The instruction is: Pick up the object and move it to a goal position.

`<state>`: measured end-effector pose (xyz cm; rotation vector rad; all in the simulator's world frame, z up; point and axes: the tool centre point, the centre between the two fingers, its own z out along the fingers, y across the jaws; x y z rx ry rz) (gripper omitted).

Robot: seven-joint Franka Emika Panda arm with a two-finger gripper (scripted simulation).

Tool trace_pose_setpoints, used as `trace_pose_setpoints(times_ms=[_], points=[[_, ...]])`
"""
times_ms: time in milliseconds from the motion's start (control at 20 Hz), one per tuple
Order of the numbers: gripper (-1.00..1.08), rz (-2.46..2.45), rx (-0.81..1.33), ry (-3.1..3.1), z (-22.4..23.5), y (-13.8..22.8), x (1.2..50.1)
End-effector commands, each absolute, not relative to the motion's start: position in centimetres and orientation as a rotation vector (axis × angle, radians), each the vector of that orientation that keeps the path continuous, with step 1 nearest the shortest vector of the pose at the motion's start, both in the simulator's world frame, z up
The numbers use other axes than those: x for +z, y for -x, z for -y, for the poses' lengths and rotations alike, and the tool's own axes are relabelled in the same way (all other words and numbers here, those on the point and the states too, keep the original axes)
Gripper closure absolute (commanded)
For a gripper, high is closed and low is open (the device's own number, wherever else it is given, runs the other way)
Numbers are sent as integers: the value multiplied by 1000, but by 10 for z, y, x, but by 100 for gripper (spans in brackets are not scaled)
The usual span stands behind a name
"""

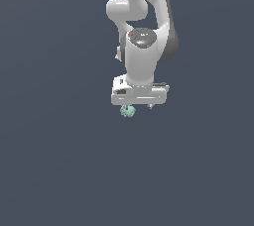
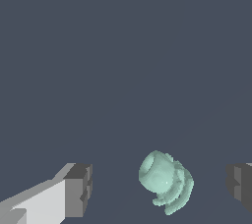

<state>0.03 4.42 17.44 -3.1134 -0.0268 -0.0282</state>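
The object (image 2: 165, 181) is a small pale mint-green lump with ribbed ridges on one side. In the wrist view it lies between my two dark fingertips, apart from both and nearer to one of them. My gripper (image 2: 158, 188) is open, with its jaws spread wide on either side of the object. In the exterior view the white gripper (image 1: 139, 105) points straight down, and the object (image 1: 128, 111) peeks out just under its lower edge, toward the exterior view's left. The fingers are mostly hidden behind the hand there.
A plain dark grey-blue surface (image 1: 59, 160) fills both views. The white arm (image 1: 144, 17) rises above the gripper toward the top of the exterior view. No other objects show.
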Motion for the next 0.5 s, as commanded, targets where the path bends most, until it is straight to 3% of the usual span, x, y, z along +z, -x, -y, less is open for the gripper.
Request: trace_pose_setpoints(times_ms=[0,450], points=[[-92,27,-28,3113,-44,0,174],[-92,-91,-51,3104,-15,-8,181]])
